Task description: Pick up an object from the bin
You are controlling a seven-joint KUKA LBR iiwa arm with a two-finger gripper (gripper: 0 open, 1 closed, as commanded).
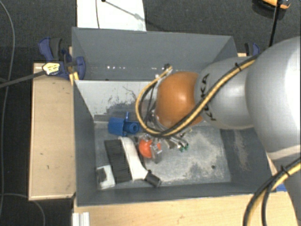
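My gripper (156, 151) is low over the bin floor near the middle, mostly hidden under the arm's wrist. A small orange-red rounded thing (145, 148) lies right at its left side, touching it or very close. Just left of that lies a black-and-white brush (126, 161), stretched from the middle towards the bin's front. A blue plastic piece (121, 125) with a short tube end sits behind the brush near the left wall. A small green bit (183, 147) lies on the floor just right of the gripper.
A small white-and-black block (105, 177) lies at the front left corner, and a little dark piece (152, 179) at the brush's front end. The arm and its orange cover with cables hang over the bin's middle and right. The bin's right floor is bare grey metal.
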